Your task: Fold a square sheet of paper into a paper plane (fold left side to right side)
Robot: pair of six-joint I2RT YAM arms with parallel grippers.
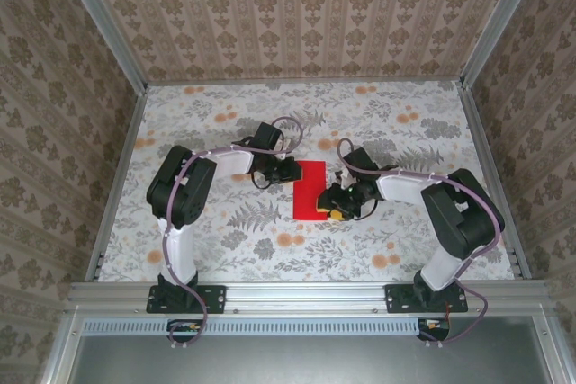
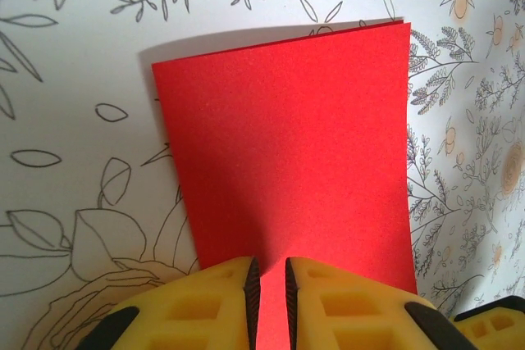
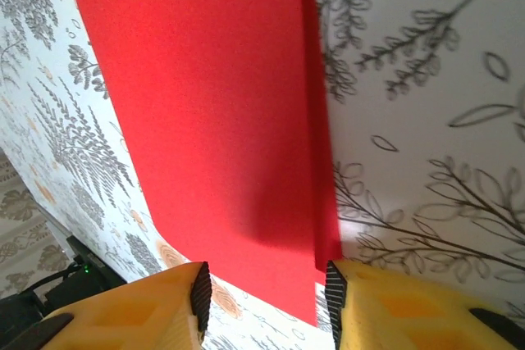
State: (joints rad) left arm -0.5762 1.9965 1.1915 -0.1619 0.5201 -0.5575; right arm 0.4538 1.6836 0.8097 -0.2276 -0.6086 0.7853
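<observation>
Left gripper [image 2: 268,272]: yellow fingers [image 2: 189,301] nearly together with a thin slit between them and red showing in the slit. Can't tell if it's pinching the sheet or just sitting on it.

Right gripper [image 3: 267,293]: jaws apart, nothing held.

Red sheet [image 1: 310,188] lies flat mid-table on the floral cover [image 1: 234,240], between the two grippers. From above it's a tall rectangle.
- Left gripper is at its upper-left edge.
- Right gripper is at its lower-right edge.
- In the right wrist view, the sheet's near corner reaches in between the fingertips.
- A layer edge runs along that side.
</observation>
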